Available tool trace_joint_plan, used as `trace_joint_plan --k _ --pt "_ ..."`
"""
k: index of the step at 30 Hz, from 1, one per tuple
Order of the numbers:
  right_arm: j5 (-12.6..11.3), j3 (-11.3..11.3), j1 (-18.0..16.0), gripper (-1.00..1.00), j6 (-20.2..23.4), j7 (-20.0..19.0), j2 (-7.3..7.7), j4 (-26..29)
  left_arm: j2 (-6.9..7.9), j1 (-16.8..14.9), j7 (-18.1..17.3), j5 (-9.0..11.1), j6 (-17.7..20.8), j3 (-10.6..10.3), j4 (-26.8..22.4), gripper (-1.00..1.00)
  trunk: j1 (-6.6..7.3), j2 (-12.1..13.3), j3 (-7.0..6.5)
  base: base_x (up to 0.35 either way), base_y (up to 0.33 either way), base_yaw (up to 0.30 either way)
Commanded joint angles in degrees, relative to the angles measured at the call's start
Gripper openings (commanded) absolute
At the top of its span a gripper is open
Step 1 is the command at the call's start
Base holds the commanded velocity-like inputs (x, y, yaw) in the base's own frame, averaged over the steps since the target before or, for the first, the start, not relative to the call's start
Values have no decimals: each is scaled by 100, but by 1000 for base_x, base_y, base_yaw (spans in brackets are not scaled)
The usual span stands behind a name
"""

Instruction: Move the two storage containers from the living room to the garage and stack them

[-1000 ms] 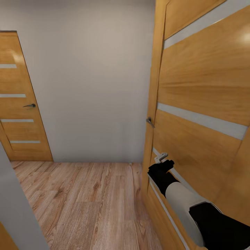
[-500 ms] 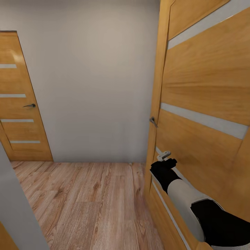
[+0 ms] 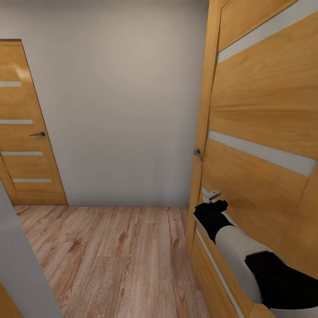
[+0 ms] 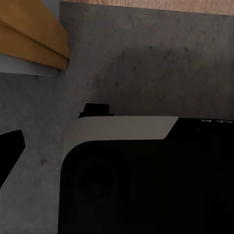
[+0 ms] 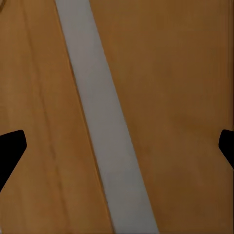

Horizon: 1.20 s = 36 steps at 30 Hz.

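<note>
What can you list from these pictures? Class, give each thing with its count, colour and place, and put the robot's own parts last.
Near door: one, orange-brown wood with pale grey stripes, at the right, close to the right arm.
Near door handle: one, dark metal, on that door's edge.
Far door: one, same wood and stripes, shut, at the left.
Far door handle: one, dark, on the far door.
Wall: one, plain grey-white, straight ahead.
Wood floor: light brown planks, below.
Concrete floor: dark grey, speckled, in the left wrist view.
Right arm: one, black and white, against the near door.
Right hand: black fingertips wide apart, facing the door's stripe.
</note>
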<state>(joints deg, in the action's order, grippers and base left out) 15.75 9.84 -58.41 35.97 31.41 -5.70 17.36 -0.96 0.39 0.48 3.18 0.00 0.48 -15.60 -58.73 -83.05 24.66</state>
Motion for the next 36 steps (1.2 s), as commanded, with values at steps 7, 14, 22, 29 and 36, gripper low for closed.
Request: trace_joint_plan --k 7,14,22,29,36 --pt "192 -16 -36 100 120 24 555 3 -1 6 5 34 0 5 -13 100 0 -3 4 0 0 0" --pt "192 -44 -148 100 127 25 569 -12 -2 5 5 34 -4 5 -13 100 0 -3 4 0 0 0" --pt "192 -52 -190 100 125 25 519 -14 -7 5 5 34 -8 5 -13 100 0 -3 4 0 0 0" --pt "191 -64 -196 100 17 10 418 -9 -3 5 5 34 -8 5 -13 100 0 -3 4 0 0 0" --pt "200 -67 -197 100 -25 0 -313 -5 -2 5 5 34 -8 5 -13 100 0 -3 4 0 0 0"
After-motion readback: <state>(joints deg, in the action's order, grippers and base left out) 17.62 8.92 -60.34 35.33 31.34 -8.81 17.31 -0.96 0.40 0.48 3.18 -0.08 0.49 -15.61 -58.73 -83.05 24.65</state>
